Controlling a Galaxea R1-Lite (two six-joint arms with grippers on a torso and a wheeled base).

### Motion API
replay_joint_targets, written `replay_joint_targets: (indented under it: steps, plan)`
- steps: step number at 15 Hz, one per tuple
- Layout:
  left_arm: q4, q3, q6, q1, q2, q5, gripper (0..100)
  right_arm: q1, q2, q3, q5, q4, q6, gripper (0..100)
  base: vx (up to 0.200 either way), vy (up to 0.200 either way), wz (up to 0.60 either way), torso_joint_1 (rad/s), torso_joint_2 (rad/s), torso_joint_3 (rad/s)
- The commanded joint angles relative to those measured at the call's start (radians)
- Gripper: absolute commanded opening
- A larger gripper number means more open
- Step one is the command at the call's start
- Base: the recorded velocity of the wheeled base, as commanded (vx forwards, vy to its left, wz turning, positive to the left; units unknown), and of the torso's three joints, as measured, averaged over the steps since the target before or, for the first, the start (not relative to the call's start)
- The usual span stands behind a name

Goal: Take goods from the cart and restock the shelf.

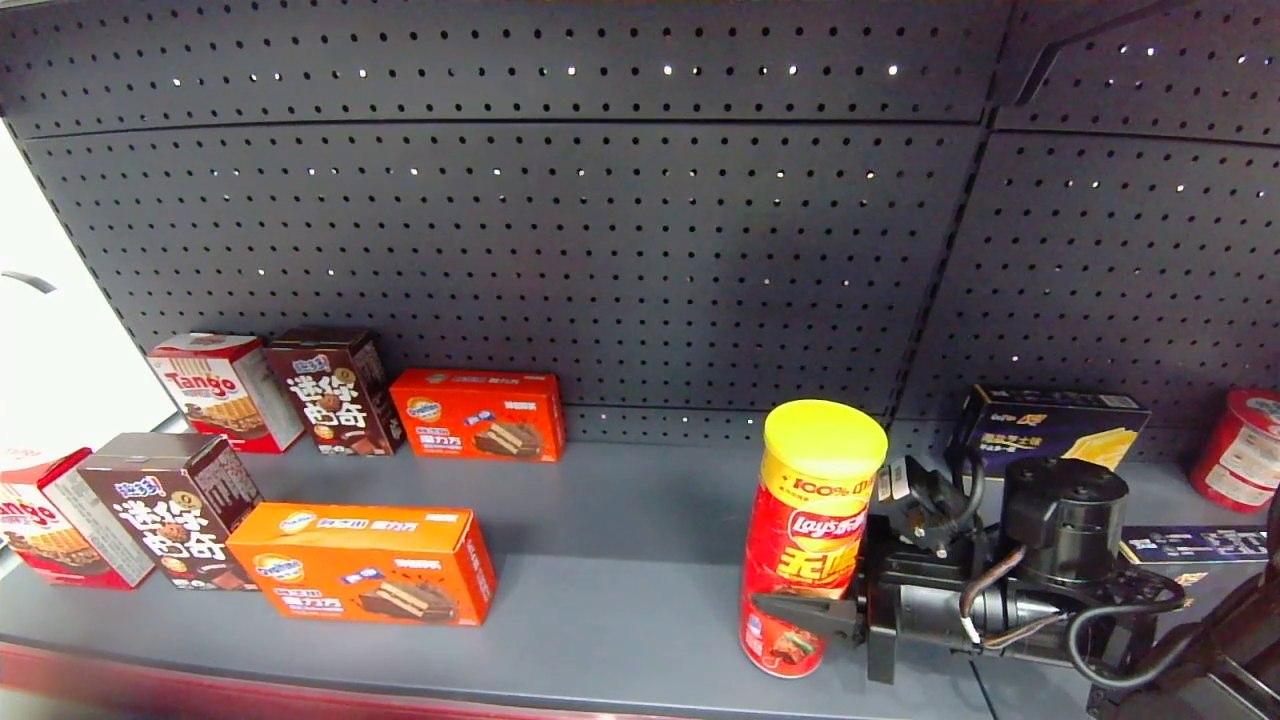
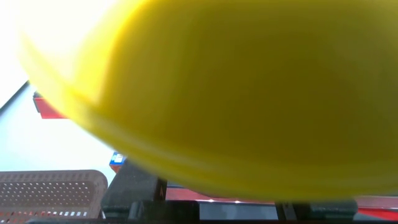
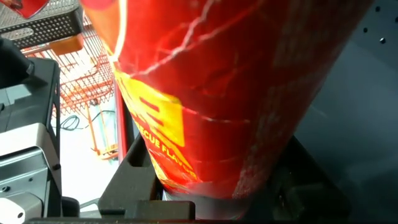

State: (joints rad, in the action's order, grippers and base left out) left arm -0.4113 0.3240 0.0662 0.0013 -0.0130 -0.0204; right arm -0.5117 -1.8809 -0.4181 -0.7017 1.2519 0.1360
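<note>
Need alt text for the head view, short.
The right hand grips a red can with a yellow lid, upright on or just above a grey shelf. Six snack boxes stand in two rows at the left, and a dark box sits behind the arm.

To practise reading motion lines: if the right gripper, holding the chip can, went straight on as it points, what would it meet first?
Likely the front orange box, to the robot's left of the right gripper and its chip can; depth unclear.
</note>
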Motion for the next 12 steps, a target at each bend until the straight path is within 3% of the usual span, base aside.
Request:
replay_joint_targets:
  steps: [1,12]
  plan:
    - [0.0,-0.005,0.0,0.0,-0.001,-0.001,0,-0.007,-0.006,0.002,-0.001,0.0,0.001,0,0.0,0.0,0.0,0.0,0.0,0.0]
    - [-0.001,-0.014,0.0,0.0,0.001,0.0,0,-0.021,-0.006,0.018,0.001,-0.003,0.021,0,0.0,0.0,0.0,0.0,0.0,0.0]
